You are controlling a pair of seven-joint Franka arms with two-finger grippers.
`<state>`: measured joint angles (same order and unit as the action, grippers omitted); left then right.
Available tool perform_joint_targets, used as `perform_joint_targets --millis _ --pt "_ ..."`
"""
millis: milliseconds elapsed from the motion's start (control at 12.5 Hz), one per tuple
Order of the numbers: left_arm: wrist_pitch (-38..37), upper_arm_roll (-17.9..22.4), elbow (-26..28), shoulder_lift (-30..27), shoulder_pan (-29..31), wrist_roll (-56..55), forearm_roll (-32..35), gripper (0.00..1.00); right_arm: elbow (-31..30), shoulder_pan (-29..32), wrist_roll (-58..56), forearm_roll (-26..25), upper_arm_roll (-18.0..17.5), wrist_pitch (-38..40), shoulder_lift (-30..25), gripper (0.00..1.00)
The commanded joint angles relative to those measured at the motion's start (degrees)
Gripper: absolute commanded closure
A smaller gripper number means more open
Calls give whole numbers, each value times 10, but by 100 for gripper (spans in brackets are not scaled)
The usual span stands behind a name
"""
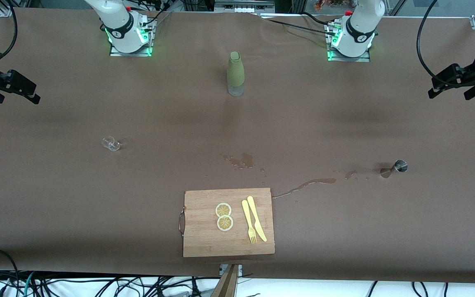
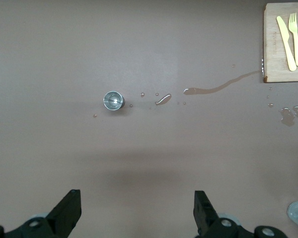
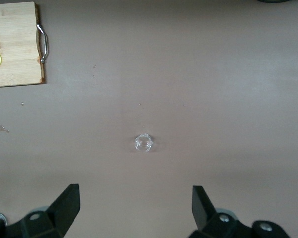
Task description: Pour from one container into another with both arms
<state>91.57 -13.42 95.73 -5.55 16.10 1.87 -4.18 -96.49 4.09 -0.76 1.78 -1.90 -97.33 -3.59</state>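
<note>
Fingers spread wide on both: left gripper (image 2: 137,210) high over metal jigger (image 2: 113,100), right gripper (image 3: 135,208) over small glass (image 3: 143,143), holding nothing.

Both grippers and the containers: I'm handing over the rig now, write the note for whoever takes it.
Left gripper: open, empty, up over the table's left-arm end.
Right gripper: open, empty, up over the right-arm end.
Metal jigger and small clear glass stand untouched; sleeved bottle stands upright between the bases.
Spilled liquid runs from jigger to cutting board.
Done: nothing visible in hand. Left: grasp, pour.
</note>
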Motion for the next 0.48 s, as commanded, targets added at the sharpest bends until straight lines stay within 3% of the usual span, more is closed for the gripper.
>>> perform_joint_targets --millis 0,399 --pt "-3 -8 9 -9 6 12 15 0 2 -9 -11 -7 13 3 -4 0" --pt "1 -17 15 -4 7 9 15 0 2 -10 -4 -8 11 0 0 0"
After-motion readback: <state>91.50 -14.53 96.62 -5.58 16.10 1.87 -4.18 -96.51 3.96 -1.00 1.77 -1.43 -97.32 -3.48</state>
